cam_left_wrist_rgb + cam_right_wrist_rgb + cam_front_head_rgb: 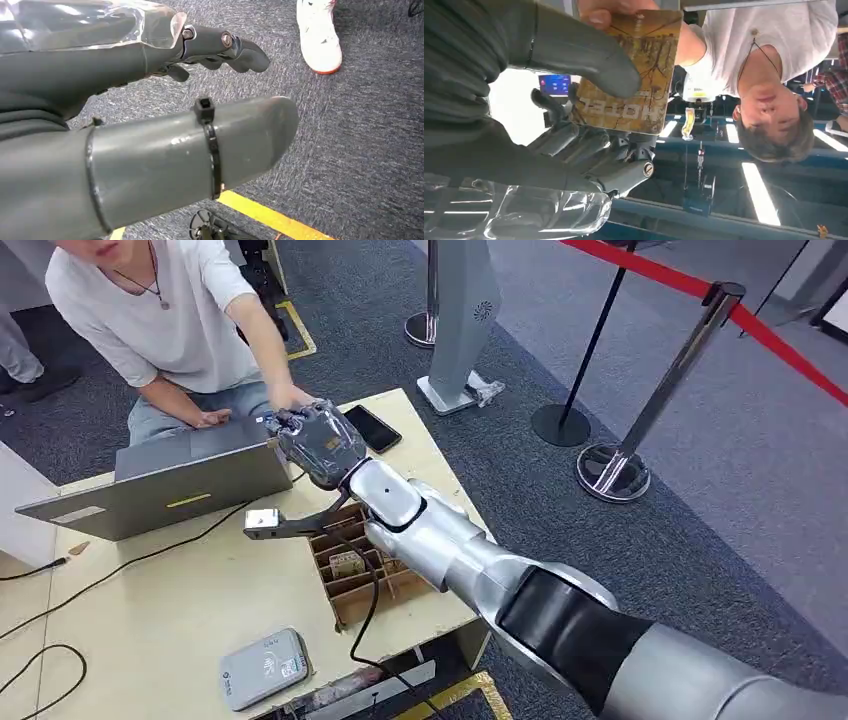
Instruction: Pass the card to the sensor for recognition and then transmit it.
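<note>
Card (631, 70), gold-brown with dark line work and lettering, sits pinched in the right hand (574, 100): the thick grey thumb (589, 57) presses across one face while the darker fingers (599, 150) back the other. A person's fingers (611, 7) touch the card's far edge, so both hold it at once. In the head view the right hand (315, 440) reaches over the far edge of the table (180, 610), just beside the open laptop (170, 475), and meets the person's hand (290, 397) there. A black phone (372, 427) lies near the table's far right corner, just beside the hand. Below the forearm sits a cardboard divider box (355, 575) against the table's right edge, and the grey card reader (265, 668) lies close to the near edge, well apart from the card. Cables trail over the table's left part. To the right of the table, open grey carpet runs out to the stanchions (615, 465) and their red belt. The left hand (150, 100) hangs over carpet with a yellow floor line (270, 217), its fingers loosely curled and holding nothing; a white shoe (318, 35) stands nearby.
</note>
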